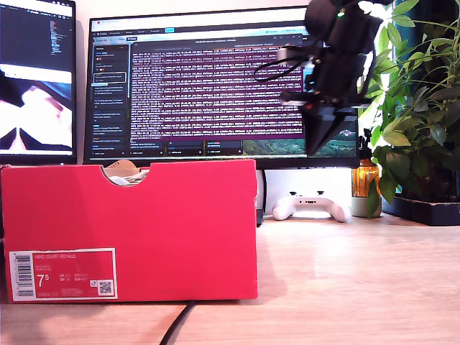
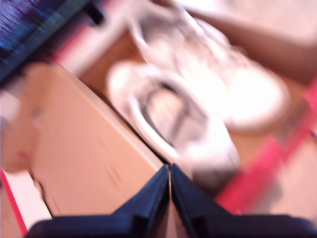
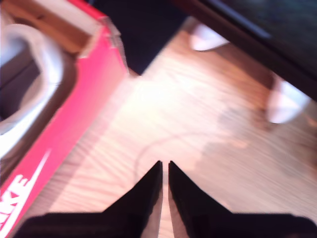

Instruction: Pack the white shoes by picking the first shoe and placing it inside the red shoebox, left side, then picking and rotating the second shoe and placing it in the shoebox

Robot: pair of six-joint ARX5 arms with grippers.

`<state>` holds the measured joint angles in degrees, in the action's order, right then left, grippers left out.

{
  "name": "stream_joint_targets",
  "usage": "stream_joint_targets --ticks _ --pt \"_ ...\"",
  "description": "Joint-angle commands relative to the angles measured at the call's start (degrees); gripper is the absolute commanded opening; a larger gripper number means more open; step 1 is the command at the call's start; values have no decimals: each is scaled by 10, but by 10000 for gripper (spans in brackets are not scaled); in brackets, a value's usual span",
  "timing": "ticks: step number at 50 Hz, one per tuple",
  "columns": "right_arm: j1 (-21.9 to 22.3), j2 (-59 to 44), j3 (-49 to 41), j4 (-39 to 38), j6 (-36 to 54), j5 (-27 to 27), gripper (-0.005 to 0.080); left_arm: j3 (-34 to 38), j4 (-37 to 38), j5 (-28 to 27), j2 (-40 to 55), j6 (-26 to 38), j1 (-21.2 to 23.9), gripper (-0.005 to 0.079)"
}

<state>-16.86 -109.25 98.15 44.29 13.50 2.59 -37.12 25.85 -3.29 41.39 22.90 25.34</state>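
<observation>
The red shoebox [image 1: 129, 230] stands on the desk at the exterior view's left, barcode label facing the camera. Both white shoes [image 2: 198, 99] lie side by side inside it, blurred in the first wrist view. My first gripper [image 2: 169, 173] hovers above the box, shut with nothing in it. My second gripper [image 3: 165, 166] is shut and empty over bare wood beside the shoebox wall [image 3: 64, 134], with part of a white shoe [image 3: 29, 84] showing inside. In the exterior view my second gripper [image 1: 316, 147] hangs high, to the right of the box.
Two monitors [image 1: 215, 86] stand behind the box. A white game controller [image 1: 310, 207], an amber bottle [image 1: 366, 183] and a potted plant [image 1: 420, 122] sit at the exterior view's right. A black cable [image 1: 176, 327] runs off the front edge. The brown lid flap [image 2: 84, 158] lies open.
</observation>
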Motion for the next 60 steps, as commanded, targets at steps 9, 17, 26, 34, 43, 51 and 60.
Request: stream_joint_targets --ticks 9,17,26,34,43,51,60 --pt "24 56 -38 -18 -3 0 -2 3 -60 -96 11 -2 -103 -12" --pt "36 106 -115 -62 -9 -3 -2 3 -86 -159 24 0 -160 -12" --pt "46 183 -226 -131 -18 -17 -2 3 -123 -221 47 0 -189 -12" --pt "47 257 -325 -183 -17 -34 -2 3 -158 -233 78 0 -196 -12" --pt "58 333 -421 -255 -16 -34 -2 3 -166 -264 100 -12 -217 -12" --pt "67 386 -488 -321 -15 -36 -2 3 -177 -263 100 -50 -247 -12" --pt "80 433 -556 -371 -17 -37 -2 12 -206 -247 100 -69 -252 -12"
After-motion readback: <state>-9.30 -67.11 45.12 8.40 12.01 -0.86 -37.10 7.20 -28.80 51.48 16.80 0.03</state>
